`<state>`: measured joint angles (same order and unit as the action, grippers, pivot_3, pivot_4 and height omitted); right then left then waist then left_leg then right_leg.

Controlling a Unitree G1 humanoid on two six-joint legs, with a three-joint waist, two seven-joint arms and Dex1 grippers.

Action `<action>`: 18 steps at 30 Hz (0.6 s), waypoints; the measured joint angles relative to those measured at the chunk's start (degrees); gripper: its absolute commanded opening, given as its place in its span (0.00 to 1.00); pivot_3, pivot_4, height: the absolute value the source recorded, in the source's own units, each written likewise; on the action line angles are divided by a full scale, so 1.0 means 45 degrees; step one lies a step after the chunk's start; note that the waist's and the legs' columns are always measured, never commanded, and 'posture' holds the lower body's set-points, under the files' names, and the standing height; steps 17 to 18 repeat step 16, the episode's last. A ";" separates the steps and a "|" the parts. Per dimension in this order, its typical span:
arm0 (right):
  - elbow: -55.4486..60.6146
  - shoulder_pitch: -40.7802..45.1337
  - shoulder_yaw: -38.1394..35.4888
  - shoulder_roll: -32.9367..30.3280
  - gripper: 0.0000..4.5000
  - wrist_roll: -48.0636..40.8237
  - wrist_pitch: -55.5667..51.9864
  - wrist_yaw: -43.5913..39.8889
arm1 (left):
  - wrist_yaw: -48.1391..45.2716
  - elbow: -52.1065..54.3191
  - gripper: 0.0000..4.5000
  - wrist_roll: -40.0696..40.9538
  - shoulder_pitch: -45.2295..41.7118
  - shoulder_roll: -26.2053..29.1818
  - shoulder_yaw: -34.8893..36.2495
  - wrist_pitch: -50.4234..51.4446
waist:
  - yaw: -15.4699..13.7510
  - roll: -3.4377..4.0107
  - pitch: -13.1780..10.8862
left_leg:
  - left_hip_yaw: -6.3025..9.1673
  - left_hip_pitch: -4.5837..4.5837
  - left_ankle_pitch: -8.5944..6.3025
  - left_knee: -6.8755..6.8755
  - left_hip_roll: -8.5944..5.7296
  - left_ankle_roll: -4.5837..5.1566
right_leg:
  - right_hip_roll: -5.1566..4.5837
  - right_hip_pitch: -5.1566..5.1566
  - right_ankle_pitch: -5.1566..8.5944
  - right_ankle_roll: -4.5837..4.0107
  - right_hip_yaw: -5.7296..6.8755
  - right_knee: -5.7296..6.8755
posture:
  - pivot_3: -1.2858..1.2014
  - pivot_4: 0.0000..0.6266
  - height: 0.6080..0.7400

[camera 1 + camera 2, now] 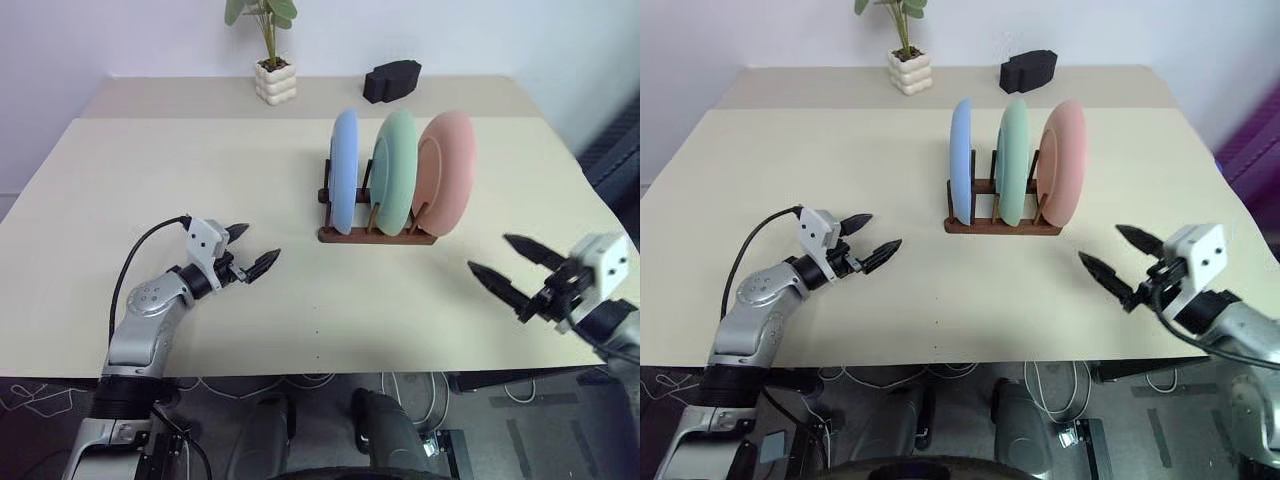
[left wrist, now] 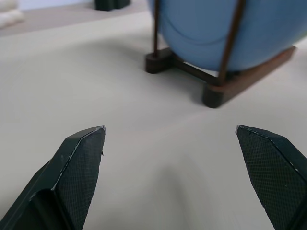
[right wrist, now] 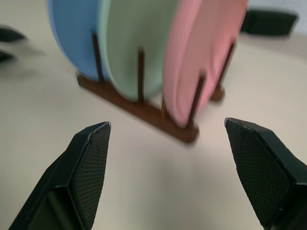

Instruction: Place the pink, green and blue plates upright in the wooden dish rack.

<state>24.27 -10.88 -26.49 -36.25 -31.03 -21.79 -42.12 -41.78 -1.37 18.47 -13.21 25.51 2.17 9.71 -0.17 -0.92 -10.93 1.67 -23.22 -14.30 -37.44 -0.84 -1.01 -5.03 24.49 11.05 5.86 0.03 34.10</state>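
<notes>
Three plates, blue plate (image 1: 344, 170), green plate (image 1: 394, 168) and pink plate (image 1: 447, 170), stood upright in our wooden dish rack (image 1: 378, 235) on the counter (image 1: 180, 170), while our left pincer (image 1: 250, 250) and right pincer (image 1: 508, 265) gaped wide, empty.

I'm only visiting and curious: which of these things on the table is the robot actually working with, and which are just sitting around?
Part of the job:
blue plate
green plate
pink plate
wooden dish rack, holding all three upright

Just lying about:
potted plant
black object at the table's far edge
</notes>
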 measured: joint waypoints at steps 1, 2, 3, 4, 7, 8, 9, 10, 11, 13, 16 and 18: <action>-0.0297 0.0029 0.0196 0.0149 0.86 0.0265 0.0316 0.0054 | -0.0018 0.0044 1.00 -0.0070 0.0082 0.0016 -0.0078 0.0004 | -0.0009 0.0002 0.0002 | 0.0001 0.0001 0.0000 0.0001 0.0003 0.0000 | 0.0002 0.0000 0.0001 -0.0001 0.0000 -0.0001 | 0.52 0.24 0.98; -0.0525 0.0064 0.0359 0.0278 0.86 0.0444 0.0540 0.0070 | -0.0052 0.0093 1.00 -0.0092 0.0178 0.0021 -0.0129 0.0005 | -0.0019 0.0002 0.0001 | 0.0003 -0.0002 0.0000 0.0002 0.0006 0.0000 | 0.0004 0.0001 0.0001 -0.0002 0.0002 -0.0002 | 0.52 0.24 0.98; -0.0776 0.0137 0.0569 0.0345 0.86 0.0644 0.0780 0.0068 | -0.0094 0.0106 1.00 -0.0092 0.0275 0.0040 -0.0140 0.0012 | -0.0021 0.0004 0.0001 | 0.0002 -0.0002 0.0000 0.0003 0.0023 -0.0001 | 0.0004 0.0003 -0.0001 -0.0005 0.0001 -0.0001 | 0.52 0.24 0.98; -0.1053 0.0262 0.0754 0.0345 0.86 0.0772 0.0982 0.0038 | -0.0113 0.0107 1.00 -0.0093 0.0309 0.0068 -0.0141 0.0037 | -0.0026 0.0004 0.0000 | 0.0002 -0.0004 0.0000 0.0003 0.0031 0.0000 | 0.0005 0.0003 -0.0004 -0.0011 0.0002 -0.0002 | 0.52 0.24 0.98; -0.2099 0.0895 0.0973 0.0346 0.86 0.1190 0.1659 0.0022 | -0.0163 0.0359 1.00 -0.0082 0.0353 0.0152 -0.0141 0.0249 | -0.0087 0.0004 0.0000 | -0.0003 -0.0006 0.0000 -0.0002 0.0029 -0.0001 | 0.0006 0.0003 -0.0022 -0.0040 0.0001 -0.0002 | 0.52 0.24 0.98; -0.2301 0.1017 0.1044 0.0346 0.86 0.1292 0.1840 0.0024 | -0.0240 0.0465 1.00 -0.0076 0.0387 0.0227 -0.0143 0.0284 | -0.0096 0.0004 0.0000 | -0.0002 -0.0006 0.0000 0.0000 0.0029 -0.0001 | 0.0007 0.0004 -0.0022 -0.0040 0.0001 -0.0002 | 0.52 0.24 0.98; -0.2496 0.1085 0.1130 0.0346 0.86 0.1363 0.1987 0.0005 | -0.0272 0.0569 1.00 -0.0073 0.0407 0.0276 -0.0143 0.0325 | -0.0113 0.0004 0.0000 | 0.0001 -0.0006 0.0000 0.0002 0.0029 -0.0001 | 0.0009 0.0003 -0.0021 -0.0040 0.0002 -0.0002 | 0.52 0.24 0.98; -0.2704 0.1169 0.1241 0.0356 0.86 0.1403 0.2135 -0.0013 | -0.0288 0.0648 1.00 -0.0070 0.0421 0.0303 -0.0138 0.0395 | -0.0127 0.0004 0.0000 | 0.0004 -0.0008 0.0000 0.0001 0.0028 -0.0001 | 0.0010 0.0003 -0.0021 -0.0040 0.0003 -0.0002 | 0.52 0.24 0.98; -0.2849 0.1254 0.1338 0.0400 0.86 0.1459 0.2216 -0.0024 | -0.0300 0.0762 1.00 -0.0064 0.0459 0.0321 -0.0132 0.0509 | -0.0127 0.0005 0.0000 | 0.0002 -0.0010 0.0000 0.0001 0.0027 -0.0001 | 0.0009 0.0003 -0.0021 -0.0039 0.0003 -0.0002 | 0.52 0.24 0.98; -0.3084 0.1438 0.1620 0.0510 0.86 0.1603 0.2346 -0.0020 | -0.0341 0.0943 1.00 -0.0039 0.0611 0.0392 -0.0112 0.0569 | -0.0111 0.0005 0.0000 | 0.0000 -0.0008 0.0000 0.0000 0.0029 -0.0001 | 0.0010 0.0004 -0.0022 -0.0040 0.0002 -0.0002 | 0.52 0.24 0.98; -0.3613 0.1802 0.1915 0.0594 0.86 0.1736 0.2565 0.0006 | -0.0313 0.1059 1.00 -0.0040 0.0902 0.0413 -0.0041 0.0574 | -0.0093 0.0008 0.0000 | 0.0000 -0.0005 0.0000 0.0001 0.0030 -0.0001 | 0.0013 0.0004 -0.0022 -0.0040 0.0003 0.0000 | 0.52 0.24 0.98; -0.3613 0.1802 0.1915 0.0594 0.86 0.1736 0.2565 0.0006 | -0.0313 0.1059 1.00 -0.0040 0.0902 0.0413 -0.0041 0.0574 | -0.0093 0.0008 0.0000 | 0.0000 -0.0005 0.0000 0.0001 0.0030 -0.0001 | 0.0013 0.0004 -0.0022 -0.0040 0.0003 0.0000 | 0.52 0.24 0.98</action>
